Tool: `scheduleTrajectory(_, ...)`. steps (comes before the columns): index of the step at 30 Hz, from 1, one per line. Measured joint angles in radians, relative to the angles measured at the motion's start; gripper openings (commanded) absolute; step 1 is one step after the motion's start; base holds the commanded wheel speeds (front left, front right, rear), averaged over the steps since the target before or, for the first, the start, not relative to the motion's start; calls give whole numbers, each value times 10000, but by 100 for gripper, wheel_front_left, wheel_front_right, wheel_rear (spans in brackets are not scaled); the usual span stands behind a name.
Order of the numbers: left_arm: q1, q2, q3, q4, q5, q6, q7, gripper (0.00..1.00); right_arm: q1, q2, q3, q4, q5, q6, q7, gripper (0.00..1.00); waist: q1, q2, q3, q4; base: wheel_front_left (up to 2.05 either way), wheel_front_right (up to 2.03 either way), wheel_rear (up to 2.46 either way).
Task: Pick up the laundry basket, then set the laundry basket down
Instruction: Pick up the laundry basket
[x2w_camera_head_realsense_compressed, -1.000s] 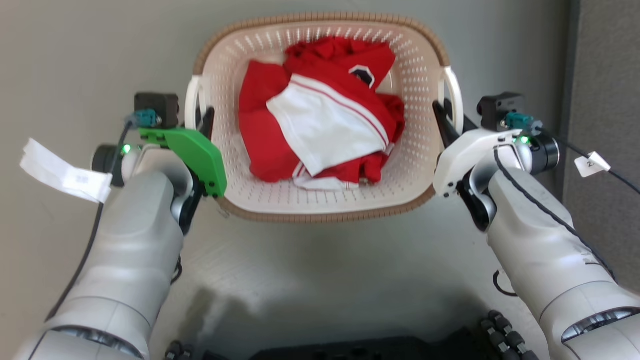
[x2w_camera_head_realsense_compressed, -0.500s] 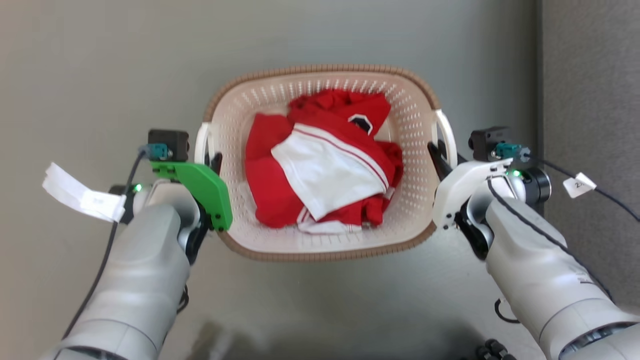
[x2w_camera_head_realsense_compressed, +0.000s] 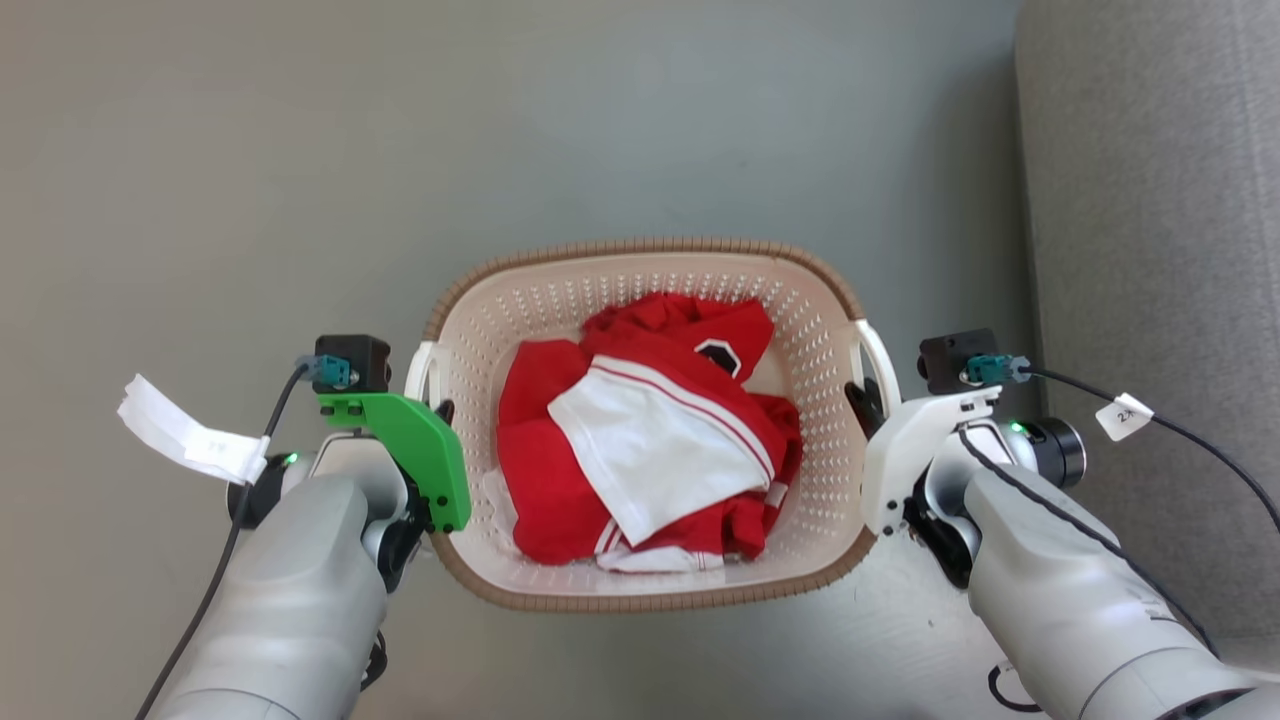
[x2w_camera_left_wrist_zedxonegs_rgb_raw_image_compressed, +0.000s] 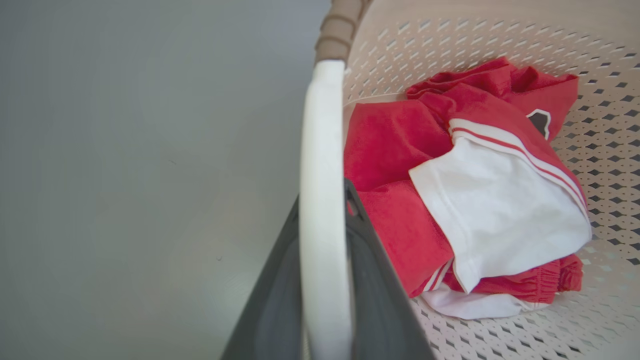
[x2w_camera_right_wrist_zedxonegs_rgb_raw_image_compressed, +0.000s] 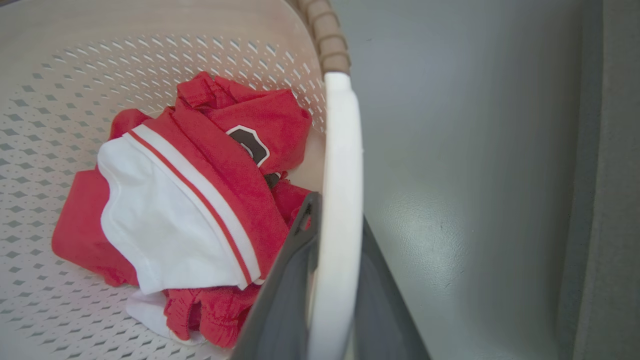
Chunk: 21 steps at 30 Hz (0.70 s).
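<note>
The laundry basket (x2w_camera_head_realsense_compressed: 640, 246) is cream and perforated with a brown woven-look rim, and holds red and white clothes (x2w_camera_head_realsense_compressed: 650, 440). My left gripper (x2w_camera_head_realsense_compressed: 437, 410) is shut on the basket's white left handle (x2w_camera_head_realsense_compressed: 420, 365). In the left wrist view the two dark fingers (x2w_camera_left_wrist_zedxonegs_rgb_raw_image_compressed: 370, 280) sit on either side of that handle (x2w_camera_left_wrist_zedxonegs_rgb_raw_image_compressed: 322, 150). My right gripper (x2w_camera_head_realsense_compressed: 860, 395) is shut on the white right handle (x2w_camera_head_realsense_compressed: 880, 360). The right wrist view shows its fingers (x2w_camera_right_wrist_zedxonegs_rgb_raw_image_compressed: 285, 300) clamping the handle (x2w_camera_right_wrist_zedxonegs_rgb_raw_image_compressed: 342, 150). The basket hangs level between both arms over the grey floor.
A grey upholstered piece of furniture (x2w_camera_head_realsense_compressed: 1150, 200) stands along the right side, close to my right arm. Smooth grey floor (x2w_camera_head_realsense_compressed: 400, 150) spreads ahead and to the left. A white tag (x2w_camera_head_realsense_compressed: 190, 435) hangs from the left wrist cable.
The head camera has moved: basket and grippers now sit lower and smaller in the picture, and my dark base has left the bottom edge. Both grips on the handles are unchanged.
</note>
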Motion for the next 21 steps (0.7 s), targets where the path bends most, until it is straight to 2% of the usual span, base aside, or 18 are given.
scheduleTrajectory(21, 1184, 15, -105, 65, -1108, 0, 1313, 0, 1001, -21, 1118, -123, 1189, -2, 1578, 0, 0, 0, -2414, -170, 0, 0, 0)
